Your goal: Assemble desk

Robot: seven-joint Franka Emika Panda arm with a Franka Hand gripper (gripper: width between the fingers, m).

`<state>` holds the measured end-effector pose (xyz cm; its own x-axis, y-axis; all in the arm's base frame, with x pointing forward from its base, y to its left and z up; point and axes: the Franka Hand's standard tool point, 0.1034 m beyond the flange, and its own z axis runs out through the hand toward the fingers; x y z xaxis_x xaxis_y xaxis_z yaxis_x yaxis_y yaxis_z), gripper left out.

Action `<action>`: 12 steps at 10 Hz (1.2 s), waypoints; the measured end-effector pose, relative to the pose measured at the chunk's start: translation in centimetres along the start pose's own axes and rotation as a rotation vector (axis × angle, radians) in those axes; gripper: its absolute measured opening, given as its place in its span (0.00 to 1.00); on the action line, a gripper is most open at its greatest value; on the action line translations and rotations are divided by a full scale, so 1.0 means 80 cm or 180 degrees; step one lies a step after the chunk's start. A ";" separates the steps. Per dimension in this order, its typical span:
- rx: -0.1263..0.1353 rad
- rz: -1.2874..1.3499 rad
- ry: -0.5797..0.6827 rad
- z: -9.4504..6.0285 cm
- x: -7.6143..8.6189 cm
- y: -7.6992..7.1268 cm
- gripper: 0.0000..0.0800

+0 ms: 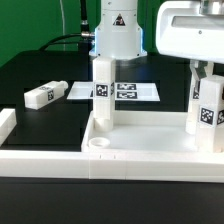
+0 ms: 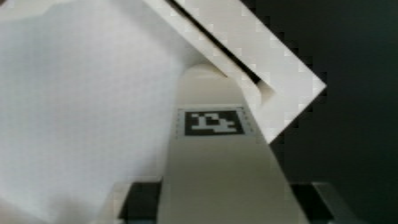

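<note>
Where the edges run: the tabletop (image 1: 150,165) lies along the near side of the black desk (image 1: 40,72), with a raised rim all round. The frame cuts its end at the exterior view's right. A white border bar (image 1: 8,125) lines the desk at the exterior view's left.
Open room: there is bare black desk between the border bar and the tabletop's left wall. The tray floor between the upright legs is open.
Fingers (image 2: 143,203): clamped on the held leg (image 1: 207,110), one dark pad on each side of it in the wrist view.
Held leg, axis: it is upright with its long axis vertical and a square tag facing the exterior camera.
Held leg, place: its lower end is inside the tray at the corner on the exterior view's right, just beside the rim. The front rim hides whether it is seated.
Wrist view: the held leg runs down towards the white tray floor close to the rim corner, with black desk beyond the rim.
Standing leg (image 1: 103,95): it is upright in the tray near its left wall, tag towards the exterior camera, well apart from the held leg.
Socket (image 1: 100,146): a round one in the near corner, in front of the standing leg.
Loose leg (image 1: 45,95): it lies flat on the desk, long axis across the exterior view, apart from the tray.
Marker board (image 1: 135,91): it lies flat on the desk behind the standing leg.
In the way: the arm's white base (image 1: 118,35) rises behind the tray, behind the standing leg.
</note>
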<state>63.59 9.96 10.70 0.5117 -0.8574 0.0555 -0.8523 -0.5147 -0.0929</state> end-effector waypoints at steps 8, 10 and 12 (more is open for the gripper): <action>0.0038 0.0877 -0.0105 0.001 -0.002 0.000 0.72; 0.0032 0.0385 -0.0081 0.001 0.000 0.000 0.79; 0.0038 -0.0084 -0.0067 0.001 0.001 0.000 0.81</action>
<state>63.64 9.88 10.61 0.5361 -0.8433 0.0371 -0.8373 -0.5369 -0.1036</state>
